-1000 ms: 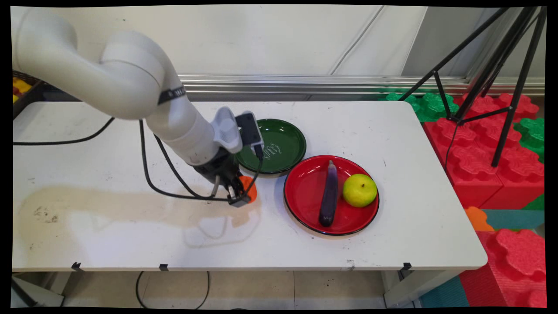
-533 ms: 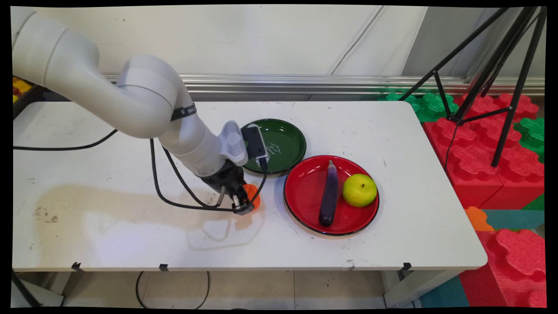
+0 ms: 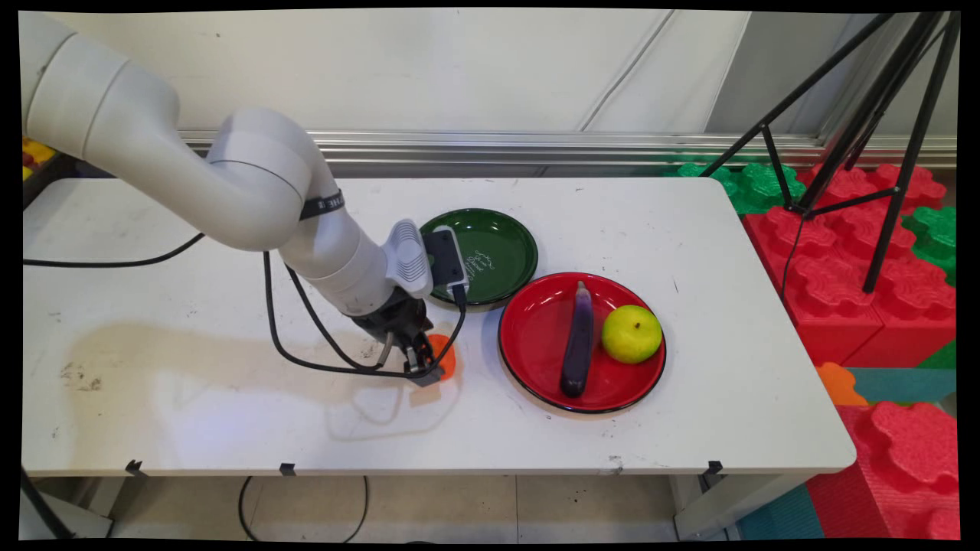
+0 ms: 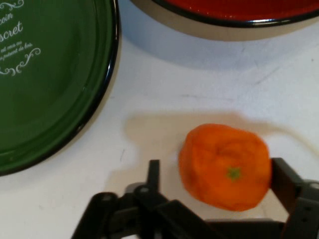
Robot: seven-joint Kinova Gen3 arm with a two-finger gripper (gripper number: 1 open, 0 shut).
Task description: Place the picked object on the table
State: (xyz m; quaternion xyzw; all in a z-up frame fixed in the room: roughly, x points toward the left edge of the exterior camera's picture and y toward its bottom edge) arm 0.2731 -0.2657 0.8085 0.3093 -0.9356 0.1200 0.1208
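An orange mandarin (image 4: 225, 167) lies on the white table (image 3: 230, 413) between my gripper's fingers. The gripper (image 3: 425, 366) stands low over it and is open. In the hand view the right finger (image 4: 285, 180) touches the fruit, while the left finger (image 4: 153, 170) stands a little apart from it. In the main view the mandarin (image 3: 445, 357) shows just right of the fingers, in front of the green plate (image 3: 498, 229). The gripper (image 4: 218, 175) hides the fruit's lower side.
The empty green plate (image 4: 45, 99) sits just behind the hand. Right of it a red plate (image 3: 532, 337) holds a purple eggplant (image 3: 577, 340) and a yellow-green round fruit (image 3: 631, 334). A black cable (image 3: 306, 344) loops onto the table left of the gripper.
The hand and the mandarin between its fingers have come down and toward the table's near side. The arm's elbow has swung right.
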